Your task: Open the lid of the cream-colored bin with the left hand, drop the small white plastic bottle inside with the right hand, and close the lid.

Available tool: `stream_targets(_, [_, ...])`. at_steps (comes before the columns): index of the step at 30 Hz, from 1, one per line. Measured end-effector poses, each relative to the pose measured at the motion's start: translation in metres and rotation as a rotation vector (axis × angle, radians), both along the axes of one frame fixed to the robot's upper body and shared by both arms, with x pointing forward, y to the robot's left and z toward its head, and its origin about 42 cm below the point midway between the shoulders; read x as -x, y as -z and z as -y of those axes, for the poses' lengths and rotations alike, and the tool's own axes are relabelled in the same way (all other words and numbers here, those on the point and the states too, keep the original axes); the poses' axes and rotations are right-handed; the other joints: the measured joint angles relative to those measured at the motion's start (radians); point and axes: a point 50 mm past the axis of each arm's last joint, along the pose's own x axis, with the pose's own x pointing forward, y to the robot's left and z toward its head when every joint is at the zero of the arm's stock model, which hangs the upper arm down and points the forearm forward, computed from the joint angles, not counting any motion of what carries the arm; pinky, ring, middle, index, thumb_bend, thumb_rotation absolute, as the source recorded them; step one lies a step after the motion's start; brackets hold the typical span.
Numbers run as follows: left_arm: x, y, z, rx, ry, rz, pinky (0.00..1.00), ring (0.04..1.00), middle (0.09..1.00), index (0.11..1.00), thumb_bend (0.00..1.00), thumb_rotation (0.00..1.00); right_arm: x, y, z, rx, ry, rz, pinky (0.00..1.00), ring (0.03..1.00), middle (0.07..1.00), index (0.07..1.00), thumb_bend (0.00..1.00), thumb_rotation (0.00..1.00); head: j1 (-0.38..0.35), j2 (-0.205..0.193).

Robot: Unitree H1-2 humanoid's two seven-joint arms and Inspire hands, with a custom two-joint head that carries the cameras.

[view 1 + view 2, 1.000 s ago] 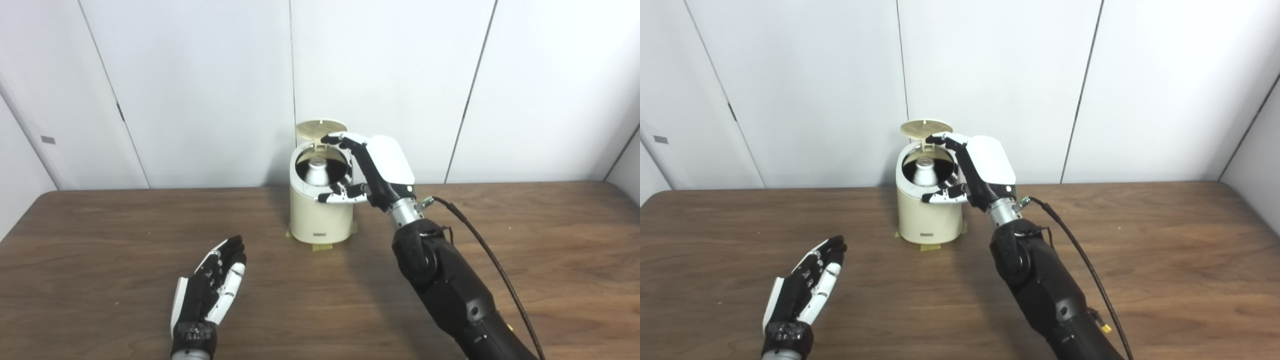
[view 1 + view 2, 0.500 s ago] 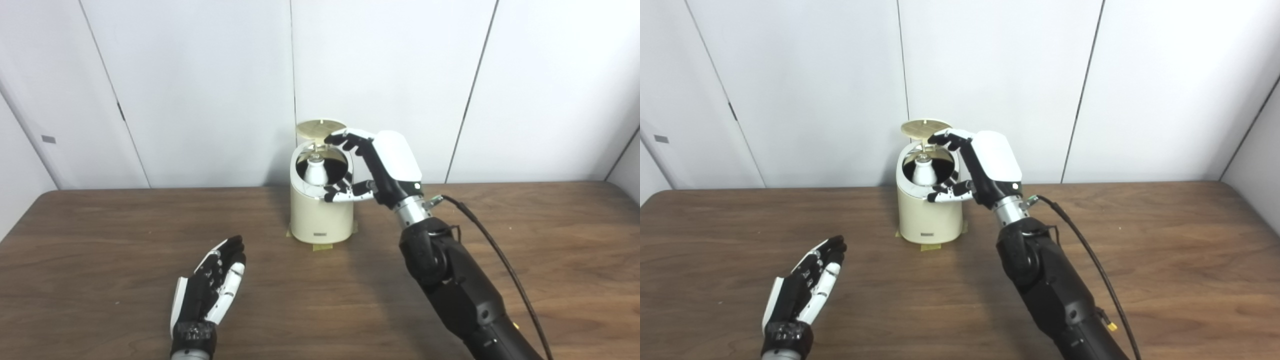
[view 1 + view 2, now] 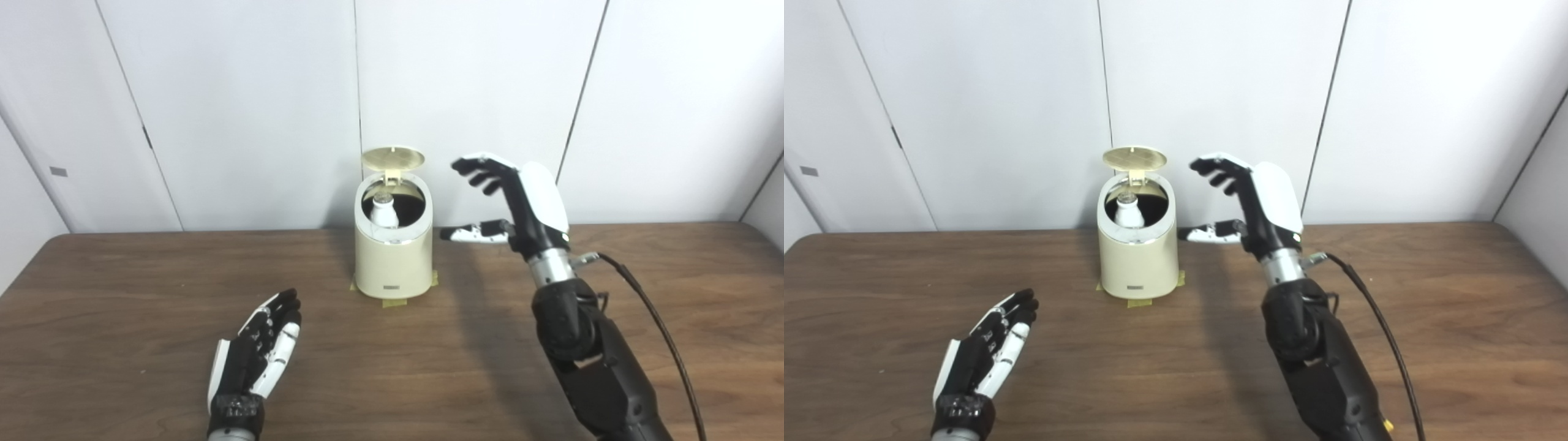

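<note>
The cream-colored bin [image 3: 393, 263] stands at the back middle of the table, against the wall. Its round lid [image 3: 392, 158] is tipped up and open. The small white plastic bottle [image 3: 384, 211] stands inside the bin, its top showing in the opening. My right hand [image 3: 513, 205] is open and empty, raised to the right of the bin and apart from it. My left hand [image 3: 260, 352] is open and empty, low over the table at the front left, well away from the bin.
The brown wooden table [image 3: 122, 294] runs the full width of the view. White wall panels stand right behind the bin. Yellow tape [image 3: 395, 302] marks the bin's base. A black cable [image 3: 649, 306] trails from my right wrist.
My right hand has drawn back to the right, away from the bin's opening, and closed its fingers a little. The bottle is still inside the bin. The left hand has not moved.
</note>
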Motion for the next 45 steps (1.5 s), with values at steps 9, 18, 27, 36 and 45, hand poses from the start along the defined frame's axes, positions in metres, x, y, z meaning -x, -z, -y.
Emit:
stream_targets(9, [0.0, 0.002, -0.006, 0.002, -0.01, -0.004, 0.91, 0.866, 0.825, 0.841, 0.4, 0.53, 0.02, 0.004, 0.025, -0.141, 0.036, -0.071, 0.51, 0.618, 0.67, 0.655, 0.81, 0.15, -0.015, -0.003])
stream_targets(18, [-0.001, 0.003, -0.012, 0.0, -0.018, -0.009, 0.96, 0.886, 0.837, 0.836, 0.39, 0.54, 0.061, 0.034, 0.055, -0.21, 0.084, -0.26, 0.49, 0.609, 0.684, 0.682, 0.56, 0.33, -0.026, -0.002])
stream_targets(27, [-0.002, 0.003, -0.018, 0.011, -0.017, -0.011, 0.93, 0.885, 0.849, 0.844, 0.38, 0.52, 0.101, 0.062, 0.071, -0.395, 0.134, -0.437, 0.59, 0.682, 0.739, 0.741, 0.54, 0.51, -0.023, 0.0])
stream_targets(36, [-0.011, -0.004, -0.025, -0.026, -0.005, 0.001, 0.9, 0.87, 0.878, 0.895, 0.37, 0.49, 0.128, 0.08, 0.062, -0.541, 0.05, -0.514, 0.67, 0.811, 0.842, 0.818, 0.48, 0.75, -0.026, 0.002])
stream_targets(45, [-0.02, -0.006, -0.031, -0.064, 0.033, -0.023, 0.96, 0.918, 0.916, 0.937, 0.37, 0.58, 0.148, 0.099, 0.047, -0.703, 0.034, -0.558, 0.73, 0.857, 0.873, 0.859, 0.5, 0.95, -0.028, -0.002])
